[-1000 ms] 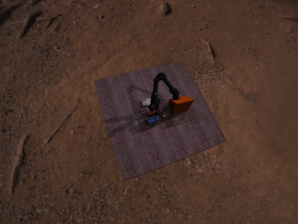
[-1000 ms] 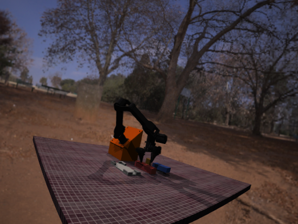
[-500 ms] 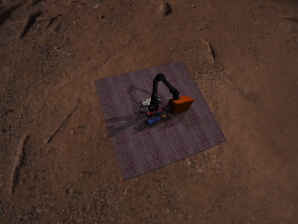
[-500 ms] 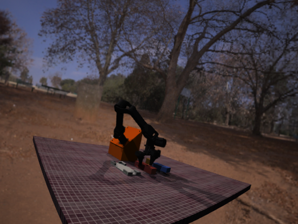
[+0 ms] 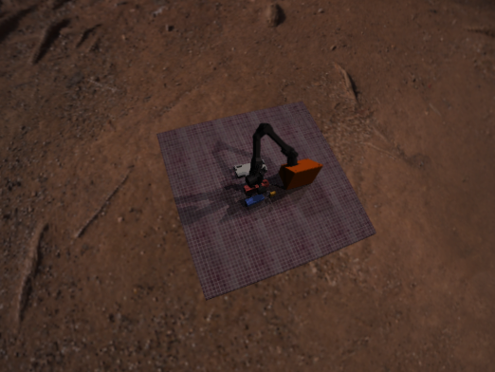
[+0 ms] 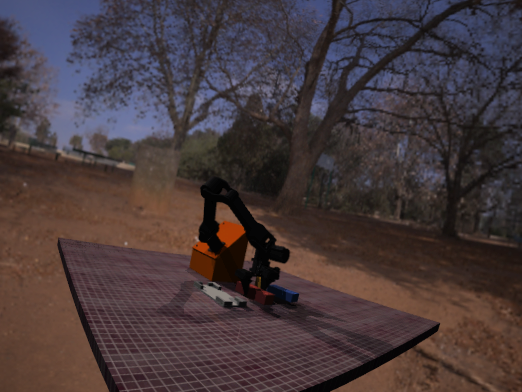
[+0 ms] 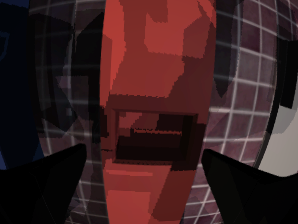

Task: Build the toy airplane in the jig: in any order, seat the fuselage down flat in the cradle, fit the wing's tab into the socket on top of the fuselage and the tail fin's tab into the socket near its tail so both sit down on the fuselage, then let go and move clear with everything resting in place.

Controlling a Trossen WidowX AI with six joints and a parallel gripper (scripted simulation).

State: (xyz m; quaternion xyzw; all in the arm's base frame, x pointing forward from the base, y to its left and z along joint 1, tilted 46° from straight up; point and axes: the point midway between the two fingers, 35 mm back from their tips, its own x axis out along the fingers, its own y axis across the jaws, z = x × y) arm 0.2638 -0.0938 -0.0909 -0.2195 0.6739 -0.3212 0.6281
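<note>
A: Red fuselage: position?
B: On the mat, beside the pale cradle, unseated. Gripper wide, astride it, not clamped.
A: Remaining?
B: All seating; blue wing and yellow fin lie apart.
A: Axis?
B: Roughly parallel to cradle; nose direction uncertain.

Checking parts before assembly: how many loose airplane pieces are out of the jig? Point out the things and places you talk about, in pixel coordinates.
3: red fuselage (image 6: pixel 264 296) (image 7: pixel 145 75) between the fingers, blue wing (image 5: pixel 254 200) (image 6: pixel 284 294) beside it, yellow fin (image 5: pixel 272 193) near the wing.
</note>
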